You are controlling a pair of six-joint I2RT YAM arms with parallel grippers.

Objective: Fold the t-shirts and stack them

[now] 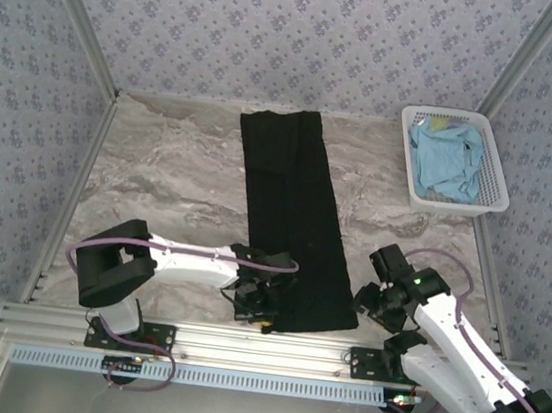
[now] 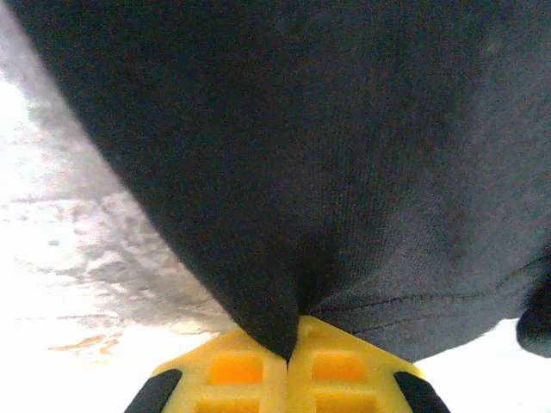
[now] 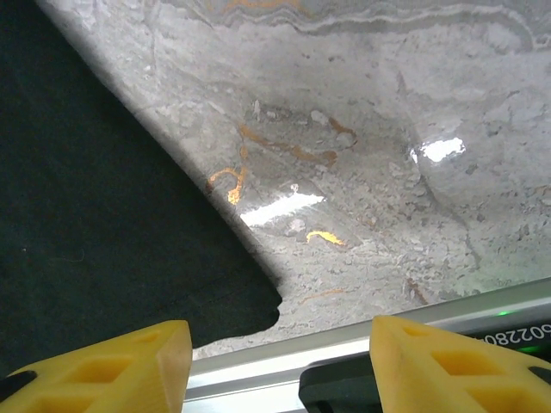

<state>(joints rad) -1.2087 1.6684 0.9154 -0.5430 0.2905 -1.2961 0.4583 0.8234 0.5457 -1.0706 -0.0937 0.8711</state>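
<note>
The black tee (image 1: 290, 218), a long folded strip, runs far-to-near on the table (image 1: 158, 182), slanting right, its near-left corner pinched in the closed left gripper (image 1: 261, 311), the right gripper (image 1: 365, 298) parted and empty beside its near-right corner, the blue tee (image 1: 448, 162) in the basket (image 1: 500, 184).

The arms are built of white shells joined by black, blocky joints. A pale purple cable (image 1: 200, 250) is run along the left arm (image 1: 189, 256), and a second cable (image 1: 448, 255) is looped over the right arm (image 1: 455, 344), on which a small green light (image 1: 416, 281) is lit. The left fingers (image 2: 232, 372) are moulded in yellow plastic with recessed square pockets and black pieces at the outer edges. The right fingers (image 3: 129, 366) are made alike.
</note>
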